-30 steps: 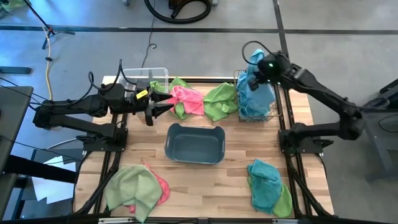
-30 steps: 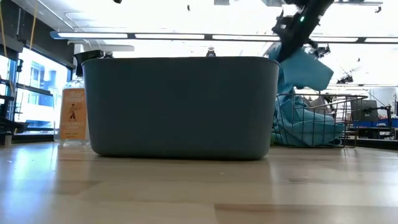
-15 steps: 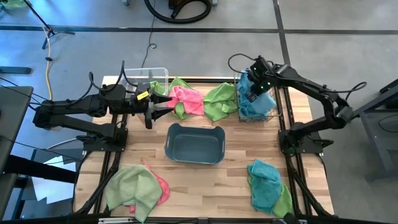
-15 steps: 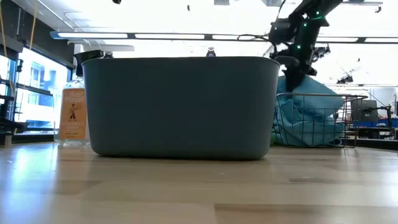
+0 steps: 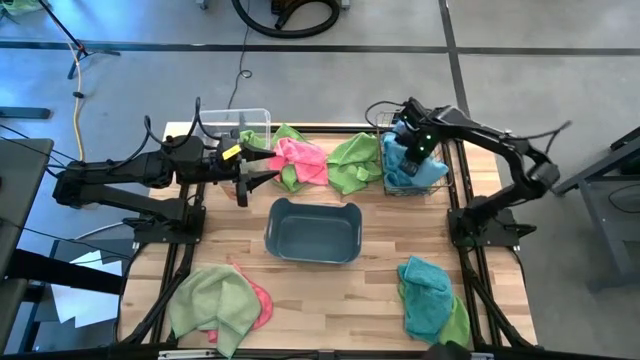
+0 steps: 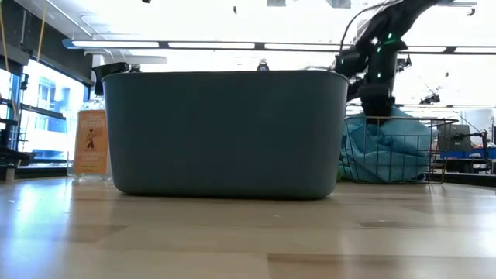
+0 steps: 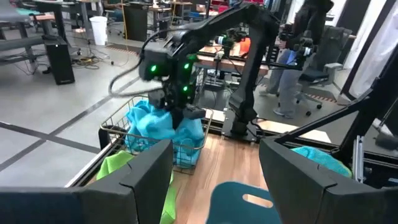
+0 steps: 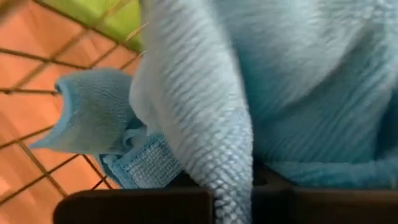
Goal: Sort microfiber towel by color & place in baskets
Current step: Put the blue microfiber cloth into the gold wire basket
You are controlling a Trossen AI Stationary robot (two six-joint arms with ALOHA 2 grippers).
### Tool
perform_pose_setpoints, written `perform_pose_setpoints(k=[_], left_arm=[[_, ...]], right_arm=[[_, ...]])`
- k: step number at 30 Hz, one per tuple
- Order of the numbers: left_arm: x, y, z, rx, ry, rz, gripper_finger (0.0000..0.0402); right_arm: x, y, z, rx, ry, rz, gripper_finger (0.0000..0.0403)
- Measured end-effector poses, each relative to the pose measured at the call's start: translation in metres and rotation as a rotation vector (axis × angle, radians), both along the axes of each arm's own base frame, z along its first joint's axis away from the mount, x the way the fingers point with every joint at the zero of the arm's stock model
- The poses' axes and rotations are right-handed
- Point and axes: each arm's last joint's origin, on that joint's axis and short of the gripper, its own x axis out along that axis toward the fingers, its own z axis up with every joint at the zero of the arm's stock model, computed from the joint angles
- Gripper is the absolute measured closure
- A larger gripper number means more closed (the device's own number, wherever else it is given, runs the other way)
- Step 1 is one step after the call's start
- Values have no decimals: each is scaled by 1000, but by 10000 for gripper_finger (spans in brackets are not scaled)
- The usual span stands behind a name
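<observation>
A grey-blue tub (image 6: pixel 225 132) stands on the wooden table (image 6: pixel 232 240), filling the middle of the low view. Behind its right end sits a wire basket (image 6: pixel 403 151) heaped with blue towels (image 6: pixel 387 143). The right arm's gripper (image 6: pixel 375 91) comes down from above to the towels at the basket's rim; its fingers are down in the towels, just right of the tub's corner. Behind the tub's left end a clear bottle with an orange label (image 6: pixel 91 143) stands near the table's far edge. Ceiling lights and windows of the room show beyond.
</observation>
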Motion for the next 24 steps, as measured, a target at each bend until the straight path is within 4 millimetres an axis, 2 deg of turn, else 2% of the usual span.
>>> perform_pose_setpoints(k=[9, 13, 17, 21, 24], left_arm=[[0, 0, 0, 0, -2, 0, 174], [0, 0, 0, 0, -3, 0, 174], [0, 0, 0, 0, -4, 1, 174], [0, 1, 0, 4, -3, 30, 174], [0, 2, 0, 7, -3, 56, 174]], right_arm=[[16, -20, -53, 106, 71, 101, 403], [20, -23, -68, 143, 96, 137, 402], [20, -24, -70, 145, 101, 163, 402], [20, -25, -64, 132, 101, 180, 400], [20, -26, -56, 136, 114, 198, 379]])
